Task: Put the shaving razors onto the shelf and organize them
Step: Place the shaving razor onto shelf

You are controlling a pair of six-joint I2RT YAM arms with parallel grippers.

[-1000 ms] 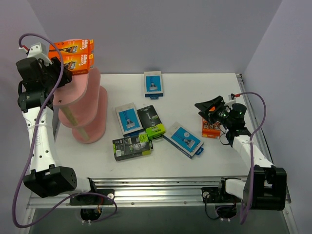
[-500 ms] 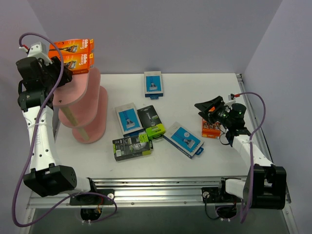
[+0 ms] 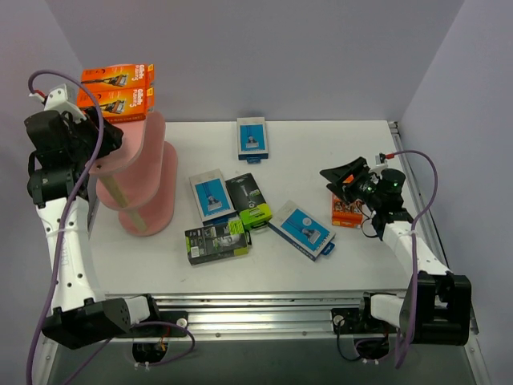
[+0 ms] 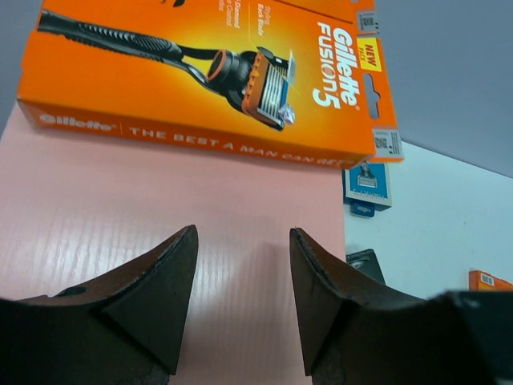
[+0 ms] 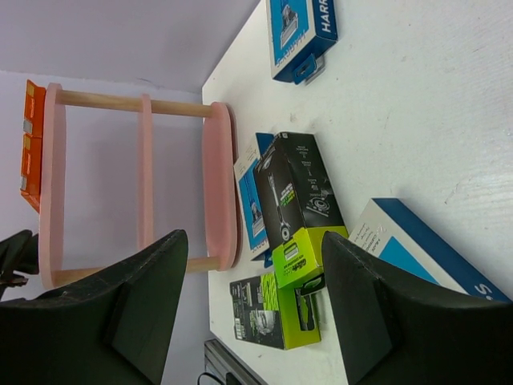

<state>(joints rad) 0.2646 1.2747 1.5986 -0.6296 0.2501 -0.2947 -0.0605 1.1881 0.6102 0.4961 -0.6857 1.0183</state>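
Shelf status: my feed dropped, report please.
Left pincer open, empty, at shelf top board. Right pincer open, empty, over table. Two orange packs on top board; six others on table. Nothing blocking.

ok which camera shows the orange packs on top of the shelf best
Left wrist: the orange packs sit close up, print legible, on the shelf. Top external shows both, but small; right wrist only their thin orange edges.

Orange razor pack (image 4: 208,80) glossy card; shelf (image 4: 120,200) matt ribbed board (wooden dowels (image 5: 136,103)).
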